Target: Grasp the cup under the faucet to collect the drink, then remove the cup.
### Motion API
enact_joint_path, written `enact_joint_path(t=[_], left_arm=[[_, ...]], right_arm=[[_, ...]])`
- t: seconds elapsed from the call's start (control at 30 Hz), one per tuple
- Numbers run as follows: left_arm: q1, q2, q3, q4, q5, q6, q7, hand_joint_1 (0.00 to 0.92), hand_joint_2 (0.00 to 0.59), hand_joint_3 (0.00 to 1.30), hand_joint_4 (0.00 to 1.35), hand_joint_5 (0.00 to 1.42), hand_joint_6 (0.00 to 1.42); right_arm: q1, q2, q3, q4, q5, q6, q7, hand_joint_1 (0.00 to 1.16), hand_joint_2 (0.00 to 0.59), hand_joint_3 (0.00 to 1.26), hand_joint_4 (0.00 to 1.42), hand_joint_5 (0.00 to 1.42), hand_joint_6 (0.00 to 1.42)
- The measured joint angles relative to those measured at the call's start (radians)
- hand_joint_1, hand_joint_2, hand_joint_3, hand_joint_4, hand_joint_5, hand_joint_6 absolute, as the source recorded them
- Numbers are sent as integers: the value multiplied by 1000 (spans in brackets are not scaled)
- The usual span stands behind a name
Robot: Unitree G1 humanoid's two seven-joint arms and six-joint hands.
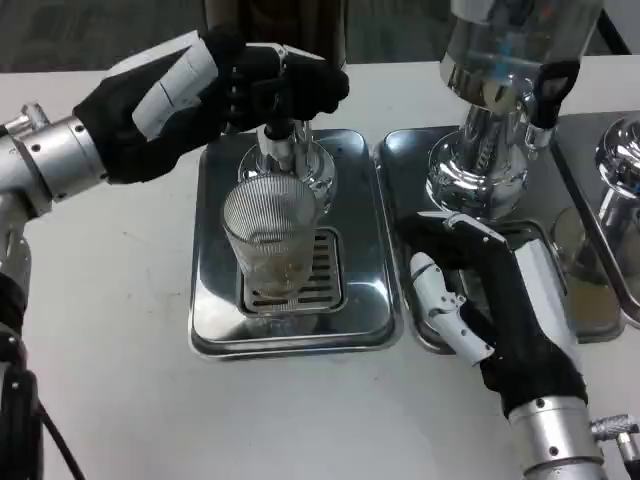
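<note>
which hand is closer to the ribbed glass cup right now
Left. The left hand is just above and behind the cup, at the faucet; the right hand hovers above the neighbouring tray.
</note>
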State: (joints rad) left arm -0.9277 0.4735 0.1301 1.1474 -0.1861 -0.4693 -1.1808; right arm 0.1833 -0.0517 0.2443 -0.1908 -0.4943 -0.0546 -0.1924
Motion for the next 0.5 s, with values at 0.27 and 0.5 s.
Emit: enact_joint_path(t=[0.27,0.5], left_arm=[[24,-1,-25,-23,0,-61,22,0,50,342,206,165,135],[60,-1,-46,-55,4,-147,48,0,49,330,204,157,144]], right_arm=[[0,-1,-3,0,10,0,5,305,460,455,399,386,359],[0,-7,-11,0,12,1,16,308,467,451,399,383,359]])
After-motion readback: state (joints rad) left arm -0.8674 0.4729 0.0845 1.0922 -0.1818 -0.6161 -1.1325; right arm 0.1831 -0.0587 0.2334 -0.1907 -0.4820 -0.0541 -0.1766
